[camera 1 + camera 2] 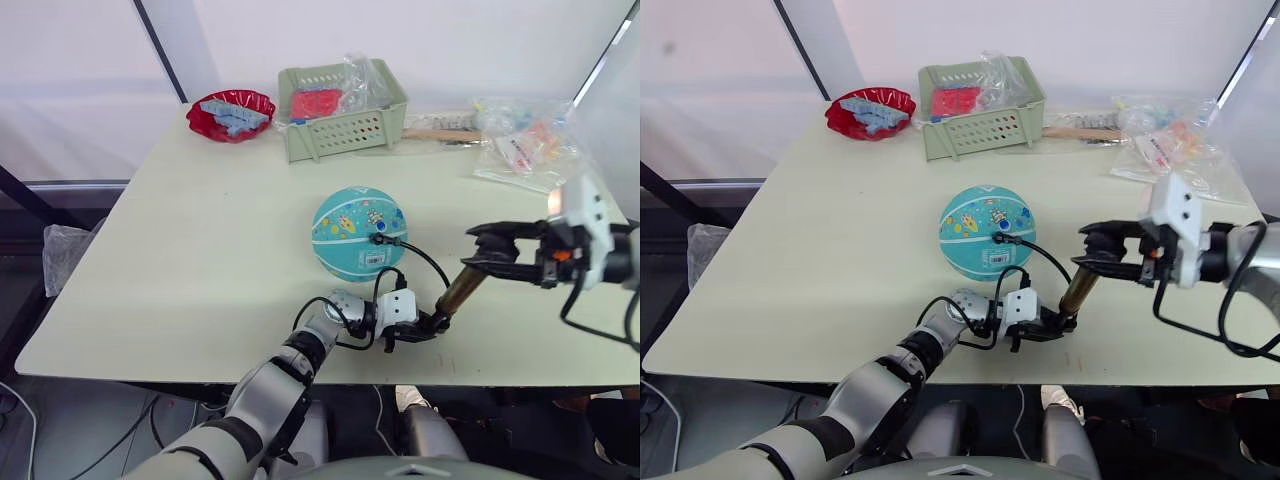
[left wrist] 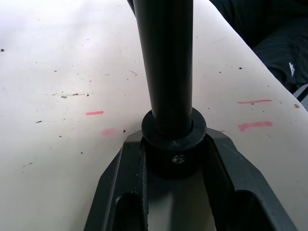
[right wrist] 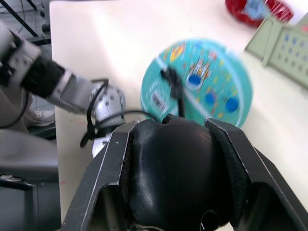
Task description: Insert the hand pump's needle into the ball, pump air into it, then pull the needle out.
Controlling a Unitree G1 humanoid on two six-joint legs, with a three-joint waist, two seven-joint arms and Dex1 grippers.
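With my left end effector (image 1: 425, 325) clenched on the hand pump (image 1: 458, 288) base and my right end effector (image 1: 490, 256) gripping its T-handle, needle (image 1: 379, 239) seated in the ball (image 1: 358, 232) mid-surface (image 1: 180, 250), I should stroke straight along the barrel.

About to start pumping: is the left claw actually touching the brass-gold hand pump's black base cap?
Touching. The left wrist view shows the left claw with both fingers pressed against the black base cap of the hand pump, with no gap.
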